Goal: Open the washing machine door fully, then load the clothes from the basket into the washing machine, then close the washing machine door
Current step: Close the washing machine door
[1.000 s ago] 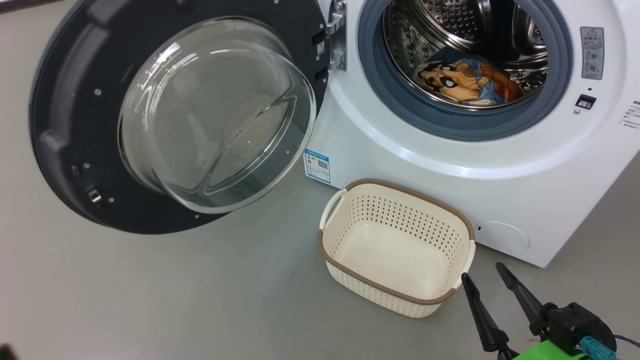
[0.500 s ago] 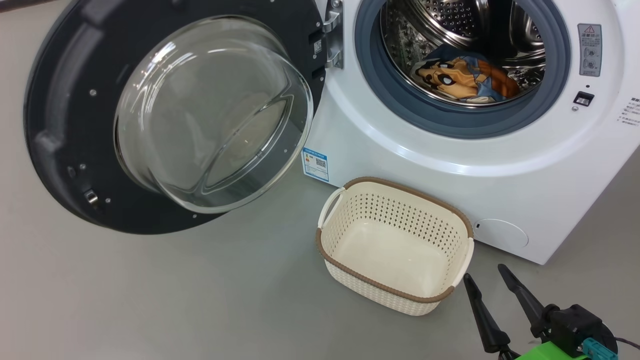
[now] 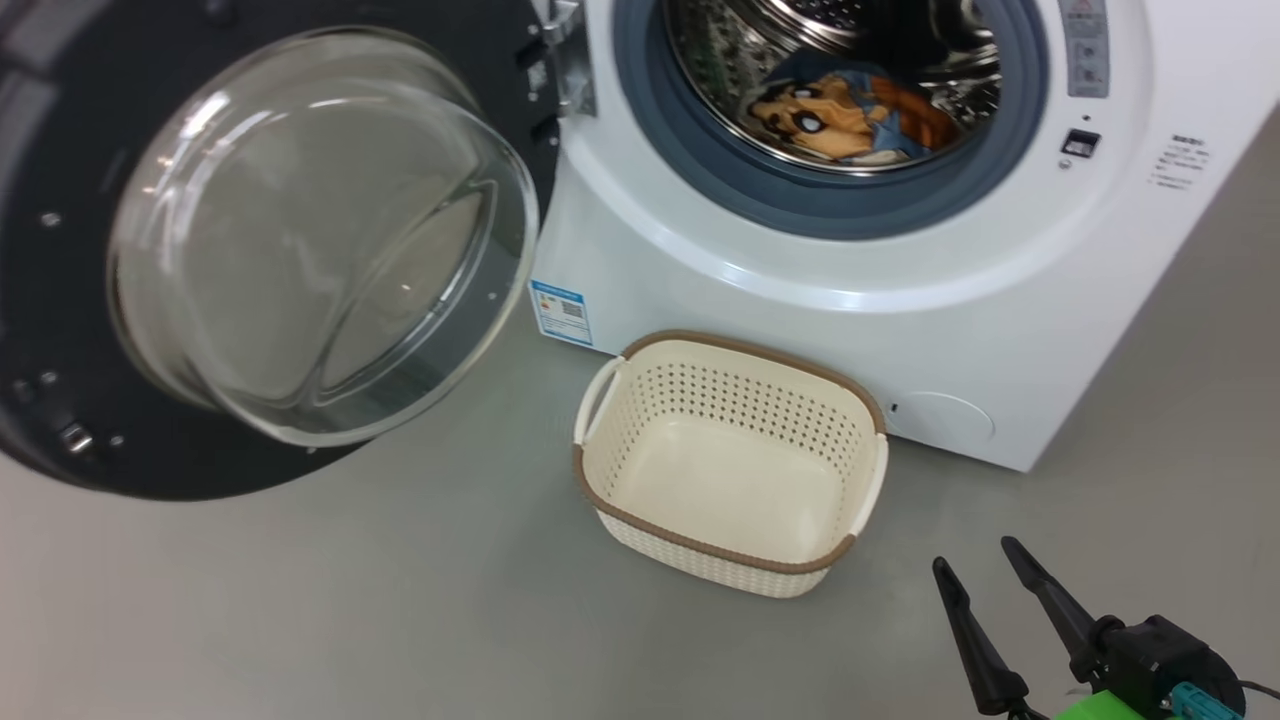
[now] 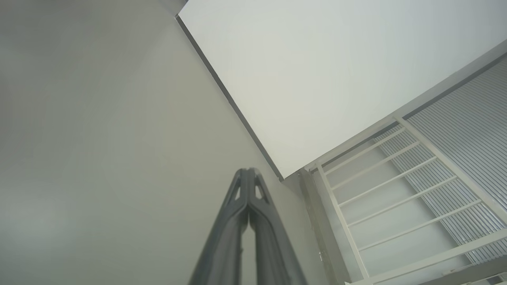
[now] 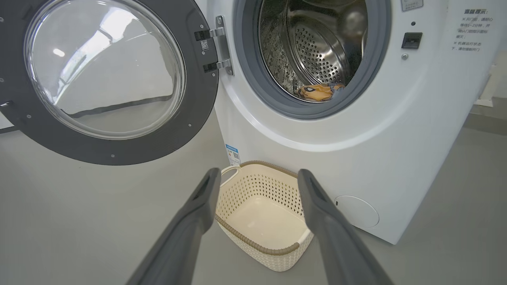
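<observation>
With the clothes [image 3: 840, 110] inside the washing machine [image 3: 800, 330] and the basket [image 3: 700, 545] empty, my right claw [image 3: 975, 552] hangs spread, holding nothing (left claw [image 4: 247, 171] pressed together); the washing machine door [image 3: 200, 470] wants shutting.

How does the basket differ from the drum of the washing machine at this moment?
The basket is empty, while the drum holds the clothes. The basket is cream plastic with a brown rim; the drum is shiny steel. The basket opens upward on the floor; the drum opens to the front. Both have walls full of small holes.
</observation>
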